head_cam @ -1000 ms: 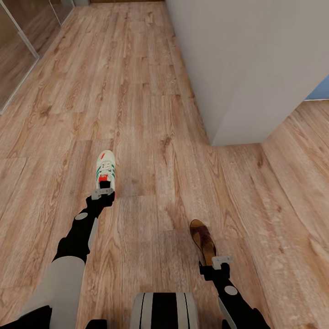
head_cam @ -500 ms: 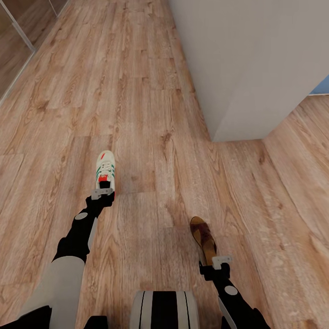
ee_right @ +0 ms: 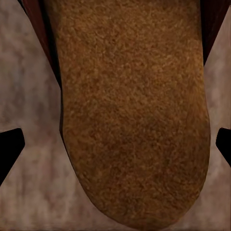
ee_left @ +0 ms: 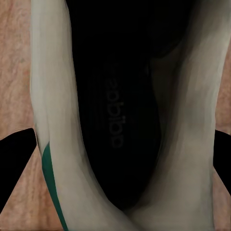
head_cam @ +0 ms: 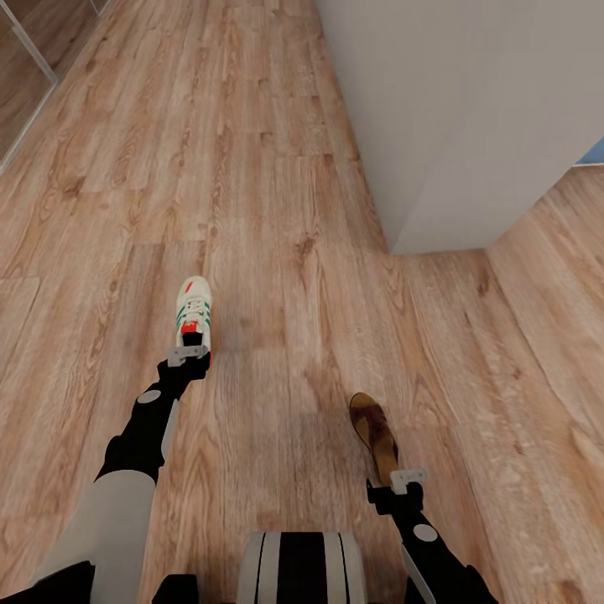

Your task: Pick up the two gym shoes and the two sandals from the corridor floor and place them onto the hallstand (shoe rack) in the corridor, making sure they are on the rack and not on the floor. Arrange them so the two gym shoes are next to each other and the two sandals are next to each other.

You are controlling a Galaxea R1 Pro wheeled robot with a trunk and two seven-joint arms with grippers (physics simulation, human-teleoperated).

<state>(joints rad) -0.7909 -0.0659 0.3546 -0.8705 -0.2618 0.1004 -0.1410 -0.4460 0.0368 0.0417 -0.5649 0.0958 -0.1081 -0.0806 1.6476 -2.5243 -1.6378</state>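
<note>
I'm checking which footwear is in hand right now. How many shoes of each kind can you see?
Gym shoe: 1, at the left claw
Sandal: 1, at the right claw
Total: 2

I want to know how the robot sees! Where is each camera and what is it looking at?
Head view: up on the head, looking down at the floor, both arms, gym shoe and sandal.
Left wrist view: by the left claw, looking into the gym shoe.
Right wrist view: by the right claw, looking at the sandal footbed.
Shared: each shoe appears in the head view too.
</note>
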